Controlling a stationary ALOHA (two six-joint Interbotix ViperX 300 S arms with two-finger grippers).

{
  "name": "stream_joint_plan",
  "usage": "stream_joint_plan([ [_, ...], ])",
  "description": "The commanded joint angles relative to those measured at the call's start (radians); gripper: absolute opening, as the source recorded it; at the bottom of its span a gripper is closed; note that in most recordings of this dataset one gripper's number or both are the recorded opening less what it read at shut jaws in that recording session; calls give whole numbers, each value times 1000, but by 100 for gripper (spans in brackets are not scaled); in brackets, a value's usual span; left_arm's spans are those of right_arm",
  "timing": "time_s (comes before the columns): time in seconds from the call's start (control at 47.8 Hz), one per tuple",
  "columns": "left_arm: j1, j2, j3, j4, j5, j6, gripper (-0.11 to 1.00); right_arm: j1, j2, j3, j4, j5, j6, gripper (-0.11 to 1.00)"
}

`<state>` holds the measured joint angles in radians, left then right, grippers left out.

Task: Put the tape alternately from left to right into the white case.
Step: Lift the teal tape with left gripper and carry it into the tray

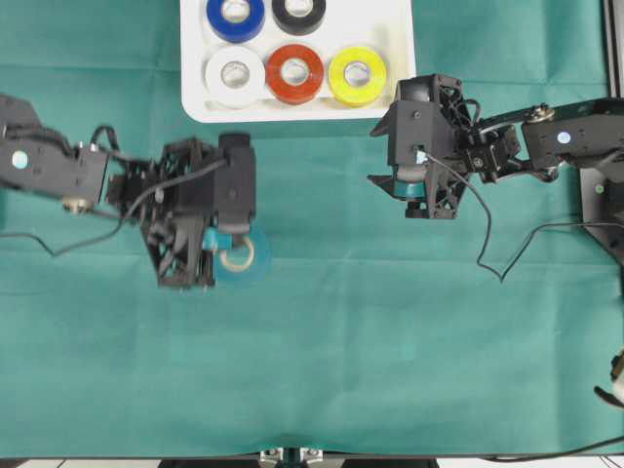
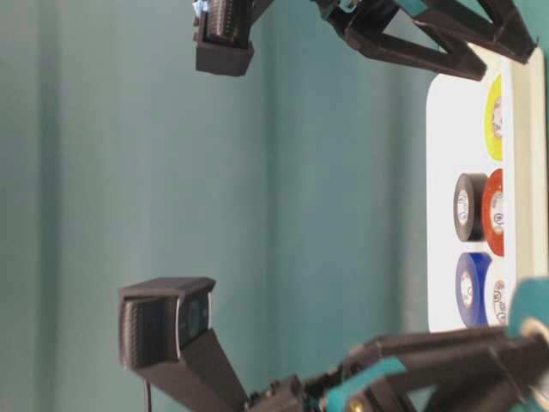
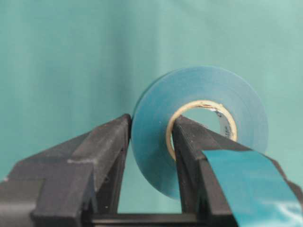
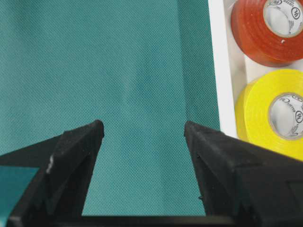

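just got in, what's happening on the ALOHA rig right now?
The left gripper is shut on the teal tape roll, one finger through its pale core, above the green cloth. The right gripper is open and holds nothing, beside the shallow white plastic case. That case holds the blue, black, white, red-orange and yellow rolls.

Teal roll (image 1: 244, 259) pinched over cloth, five rolls apparently flat in white case (image 1: 402, 58)
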<state>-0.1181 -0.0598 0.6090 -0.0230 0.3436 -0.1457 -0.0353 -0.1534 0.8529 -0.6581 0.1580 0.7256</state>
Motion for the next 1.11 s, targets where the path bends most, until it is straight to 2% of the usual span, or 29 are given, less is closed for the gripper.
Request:
stream_joint_plan([
  [0.0,44,-34,-9,3,-3,29,-5,3,-20,-18,-2,-8,3,78],
  [0.314,207,-37,-12,3,-6,187,-5,3,-20,-18,-2,-8,3,78],
  [0.9,445,32,-43,2,-167,388,-5,3,-20,-21,-2,-8,3,78],
  [1.088,495,72,-81,2,-184,419,-5,3,-20,-21,-2,-8,3,78],
])
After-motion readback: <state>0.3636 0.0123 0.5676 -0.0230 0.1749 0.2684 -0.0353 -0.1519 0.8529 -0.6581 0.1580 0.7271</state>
